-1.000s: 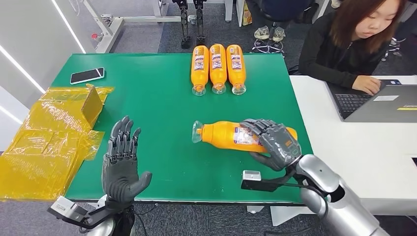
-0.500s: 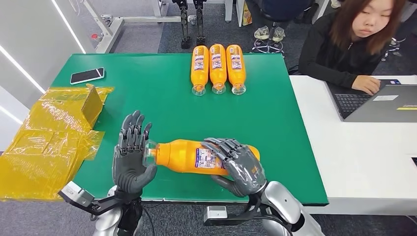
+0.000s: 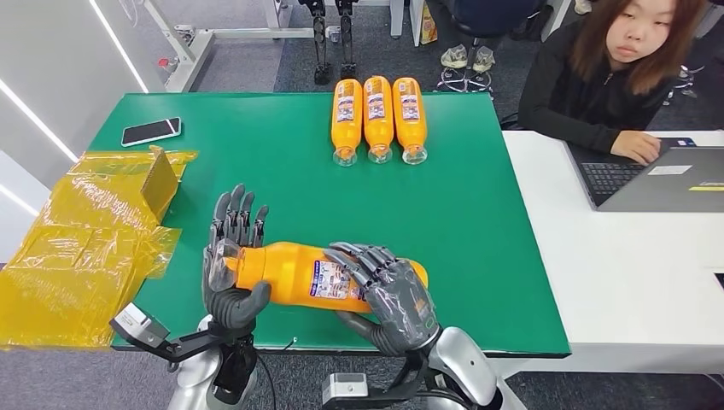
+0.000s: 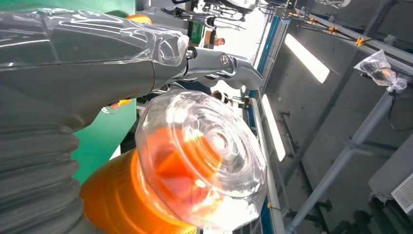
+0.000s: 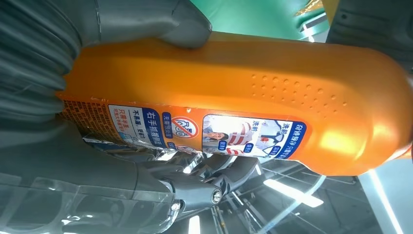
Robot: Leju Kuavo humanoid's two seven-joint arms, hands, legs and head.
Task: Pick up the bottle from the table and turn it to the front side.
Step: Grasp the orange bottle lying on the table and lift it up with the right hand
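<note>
An orange bottle with a clear cap lies sideways in the air above the green table, near its front edge. My right hand grips its labelled body from above, fingers wrapped over the label. My left hand stands at the cap end, palm against the cap, fingers straight up and thumb curled under the neck. The left wrist view has the clear cap right by the thumb. In the right wrist view the bottle and its label sit across the right hand.
Three more orange bottles lie side by side at the table's far edge. A phone lies far left, with yellow plastic wrap and a cardboard piece on the left. A person works at a laptop on the white table.
My right hand has carried the bottle left and toward me, off the table. My left hand has moved only slightly right as the cap end came to it, thumb now under the neck.
</note>
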